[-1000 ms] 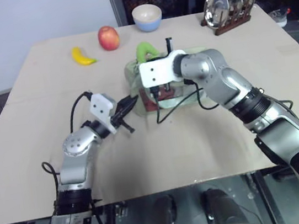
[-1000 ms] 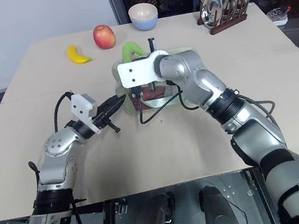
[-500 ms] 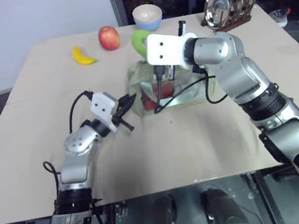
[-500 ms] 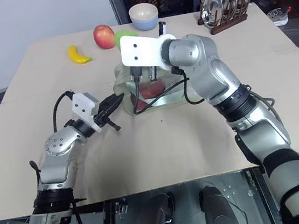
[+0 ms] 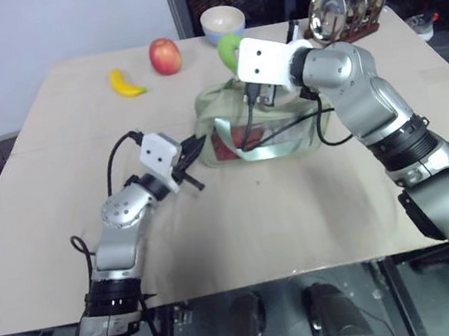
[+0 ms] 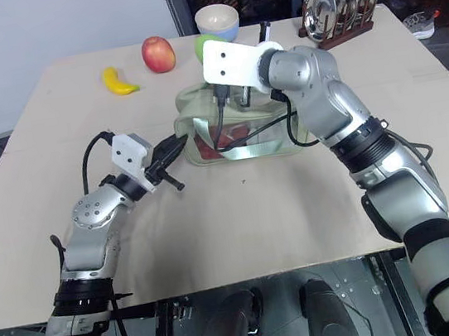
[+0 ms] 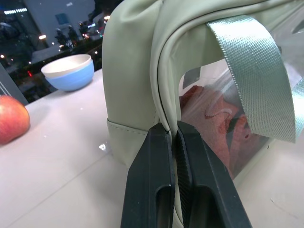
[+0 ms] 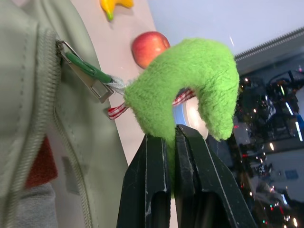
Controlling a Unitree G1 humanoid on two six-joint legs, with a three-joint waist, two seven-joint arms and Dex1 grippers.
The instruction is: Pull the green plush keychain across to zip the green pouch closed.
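The green pouch (image 5: 214, 107) stands in the middle of the table, its clear window and strap handles facing me. Something red shows through the window. My left gripper (image 5: 197, 148) is shut on the seam at the pouch's left end (image 7: 137, 95). My right gripper (image 8: 172, 135) is shut on the green plush keychain (image 8: 190, 80), a fuzzy lime ring. A short ribbon and a metal pull (image 8: 85, 76) tie the keychain to the zipper. The plush (image 5: 228, 48) hangs above the pouch's far top edge, partly hidden by the white plate on my right wrist.
At the table's far side lie a yellow banana (image 5: 126, 83), a red apple (image 5: 164, 56) and a blue-and-cream bowl (image 5: 223, 23). A wooden rack of metal plates (image 5: 344, 5) stands at the back right. A black cable from my right wrist drapes over the pouch.
My right gripper has carried the plush keychain up and to the right along the pouch's top. The pouch now stands taller and stretched. The left gripper has kept its hold in place.
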